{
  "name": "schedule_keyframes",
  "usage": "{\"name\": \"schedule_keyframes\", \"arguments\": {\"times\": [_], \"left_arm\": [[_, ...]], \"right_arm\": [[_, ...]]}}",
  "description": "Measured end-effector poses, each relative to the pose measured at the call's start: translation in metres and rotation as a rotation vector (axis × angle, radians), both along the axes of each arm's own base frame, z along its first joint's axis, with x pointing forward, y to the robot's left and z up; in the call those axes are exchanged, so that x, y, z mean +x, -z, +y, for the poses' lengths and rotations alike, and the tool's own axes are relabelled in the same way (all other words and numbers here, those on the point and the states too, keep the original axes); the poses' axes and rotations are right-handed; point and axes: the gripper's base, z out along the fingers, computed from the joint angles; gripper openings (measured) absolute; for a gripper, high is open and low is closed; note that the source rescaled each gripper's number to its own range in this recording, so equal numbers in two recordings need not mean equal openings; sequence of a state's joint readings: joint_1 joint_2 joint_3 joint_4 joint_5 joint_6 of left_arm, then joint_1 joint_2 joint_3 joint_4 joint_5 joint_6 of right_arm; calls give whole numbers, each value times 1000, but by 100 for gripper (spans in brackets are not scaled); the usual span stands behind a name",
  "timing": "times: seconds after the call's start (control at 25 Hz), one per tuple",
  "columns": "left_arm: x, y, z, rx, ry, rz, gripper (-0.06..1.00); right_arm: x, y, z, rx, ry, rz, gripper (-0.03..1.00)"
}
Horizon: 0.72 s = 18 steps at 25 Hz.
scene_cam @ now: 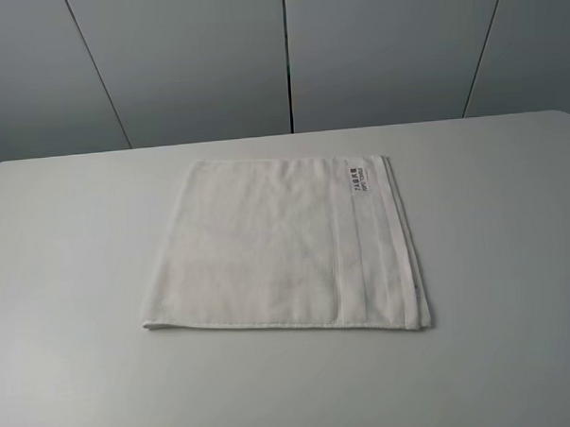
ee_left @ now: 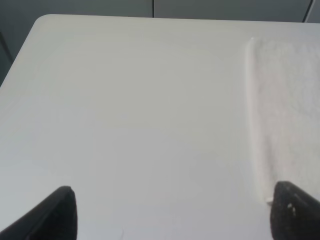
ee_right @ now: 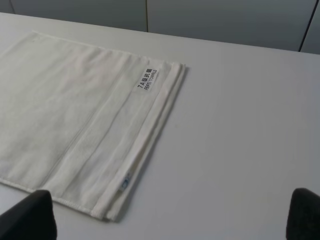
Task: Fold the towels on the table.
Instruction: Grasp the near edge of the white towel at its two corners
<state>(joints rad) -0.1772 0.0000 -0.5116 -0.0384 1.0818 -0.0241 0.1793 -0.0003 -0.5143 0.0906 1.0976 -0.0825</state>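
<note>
High view: a plain white table [scene_cam: 70, 280] with rounded corners is seen in front of grey wall panels [scene_cam: 184, 57] divided by dark seams. An off-white towel [scene_cam: 268, 247] is laid flat near the table's middle, with its label [scene_cam: 356, 180] at the far right corner. Neither pincer is caught in this view.

Left wrist view: mostly bare table [ee_left: 125, 100] is shown, with grey wall beyond its far edge. The left pincer [ee_left: 175, 215] is spread wide and nothing is gripped. The towel [ee_left: 290, 100] is seen off to one side, its near corner just by one dark fingertip [ee_left: 295, 210]. There is no contact.

Right wrist view: table [ee_right: 240, 125] and wall panels [ee_right: 225, 20] are seen again. The towel [ee_right: 65, 110] is laid ahead of the right pincer [ee_right: 165, 220], with stacked layers visible along the edge below the label [ee_right: 147, 80]. This pincer is likewise spread wide and empty. The towel's near corner is seen between the fingertips, nearer one of them.
</note>
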Motion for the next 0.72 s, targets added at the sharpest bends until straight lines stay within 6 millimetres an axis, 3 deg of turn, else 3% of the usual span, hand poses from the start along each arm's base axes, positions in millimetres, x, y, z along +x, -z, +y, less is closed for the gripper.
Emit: {"name": "schedule_keyframes", "arguments": {"times": [0.72], "left_arm": [[0, 0, 0, 0, 0, 0, 99]], "right_arm": [[0, 0, 0, 25, 14, 7, 100]]}}
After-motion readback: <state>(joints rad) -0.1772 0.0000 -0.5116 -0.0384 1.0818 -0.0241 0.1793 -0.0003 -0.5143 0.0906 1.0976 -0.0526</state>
